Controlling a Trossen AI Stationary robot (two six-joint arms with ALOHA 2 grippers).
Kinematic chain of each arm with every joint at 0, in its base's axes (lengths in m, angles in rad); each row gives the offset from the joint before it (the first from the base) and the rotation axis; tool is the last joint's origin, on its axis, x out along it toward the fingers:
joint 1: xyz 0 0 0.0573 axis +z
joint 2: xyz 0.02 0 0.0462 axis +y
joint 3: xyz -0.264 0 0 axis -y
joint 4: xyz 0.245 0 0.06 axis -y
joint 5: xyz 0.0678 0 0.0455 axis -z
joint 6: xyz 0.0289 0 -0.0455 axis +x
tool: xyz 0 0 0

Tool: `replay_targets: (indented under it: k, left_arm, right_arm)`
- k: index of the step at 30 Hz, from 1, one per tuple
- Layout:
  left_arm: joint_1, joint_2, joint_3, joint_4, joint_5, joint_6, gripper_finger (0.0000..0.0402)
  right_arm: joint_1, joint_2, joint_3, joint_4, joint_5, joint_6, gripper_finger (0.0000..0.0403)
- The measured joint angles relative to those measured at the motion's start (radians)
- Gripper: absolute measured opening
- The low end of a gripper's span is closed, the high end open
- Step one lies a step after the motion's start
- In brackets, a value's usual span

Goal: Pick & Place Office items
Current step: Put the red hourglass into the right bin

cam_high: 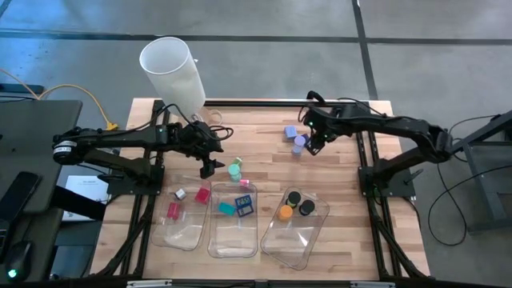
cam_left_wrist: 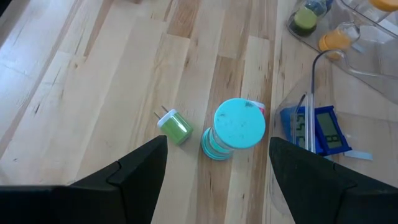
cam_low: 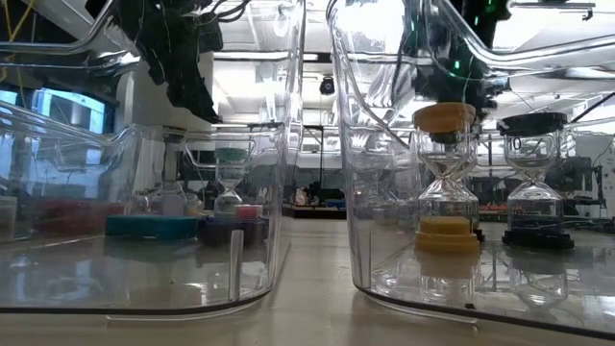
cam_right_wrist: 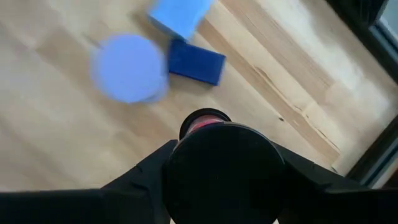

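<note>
My right gripper (cam_right_wrist: 224, 180) is shut on a black-capped piece (cam_right_wrist: 224, 171) at the table's far right (cam_high: 314, 146). It is close to a purple round cap (cam_right_wrist: 129, 67) and two blue blocks (cam_right_wrist: 197, 62) on the wood. My left gripper (cam_left_wrist: 217, 180) hangs open above mid-table (cam_high: 208, 164). Below and ahead of it, a teal hourglass-shaped piece (cam_left_wrist: 239, 124) stands upright and a green piece (cam_left_wrist: 175, 126) lies on its side. Other items lie in three clear trays: red ones (cam_high: 173, 210), teal and blue ones (cam_high: 244, 204), black and orange caps (cam_high: 294, 204). My right gripper pinches the round black cap (cam_right_wrist: 186, 162) of the piece between its two fingers, one on each side. The fingers come from above, pointing steeply down. The piece stays upright below them, its reddish lower part (cam_right_wrist: 205, 121) showing past the cap; it looks lifted off the wood.
A tall white cylinder (cam_high: 172, 70) stands at the far left edge. The three clear trays (cam_high: 180, 236) (cam_high: 234, 240) (cam_high: 292, 248) line the near edge. In the low view an orange hourglass (cam_low: 445, 183) and a black one (cam_low: 533, 183) stand in the right tray.
</note>
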Motion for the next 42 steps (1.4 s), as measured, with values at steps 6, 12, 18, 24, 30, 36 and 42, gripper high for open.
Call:
replay_targets:
  k: [6,12,18,24,30,36,42]
  left_arm:
    - [0.0,0.0,0.0,0.0,0.0,0.005,0.0276]
    - [0.0,0.0,0.0,0.0,0.0,0.002,0.0276]
    - [-0.023,0.0,0.0,0.0,0.005,0.001,0.0276]
    - [-0.053,0.0,0.0,0.001,0.006,-0.024,0.0276]
    - [-0.087,0.0,0.0,0.001,0.005,-0.047,0.0276]
    - [-0.119,0.0,0.0,0.019,0.005,-0.054,0.0276]
    - [-0.143,0.0,0.0,0.035,0.004,-0.054,0.0276]
  right_arm:
    - [0.172,-0.014,0.195,-0.122,0.052,0.085,0.0192]
    - [0.376,-0.011,0.359,-0.138,0.1,0.149,0.0193]
    - [0.581,-0.009,0.382,-0.042,0.087,0.247,0.0193]
    - [0.775,0.06,0.38,0.059,0.085,0.323,0.0194]
    - [0.931,0.142,0.381,0.186,0.05,0.387,0.0194]
    - [0.994,0.233,0.381,0.143,0.014,0.567,0.0194]
    - [0.996,0.32,0.381,0.129,-0.06,0.614,0.0194]
